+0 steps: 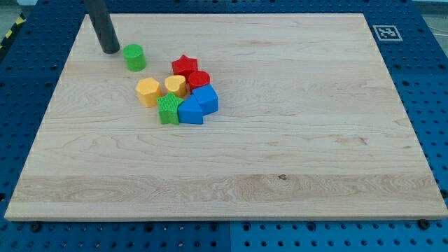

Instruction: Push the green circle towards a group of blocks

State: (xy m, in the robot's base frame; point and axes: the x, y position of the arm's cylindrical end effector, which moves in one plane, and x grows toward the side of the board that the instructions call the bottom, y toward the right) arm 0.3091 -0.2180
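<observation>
The green circle [134, 57] sits near the top left of the wooden board [294, 140]. My tip [110, 50] is just to its left, a small gap apart. Below and right of the circle lies a tight group: a red star [185, 66], a red circle [199, 80], a yellow hexagon [148, 91], a yellow heart-like block [176, 85], a green star [168, 110] and two blue blocks [205, 97] [190, 110]. The green circle stands apart from the group, up and to its left.
A fiducial marker [386, 32] is at the board's top right corner. The board rests on a blue perforated table [434, 84].
</observation>
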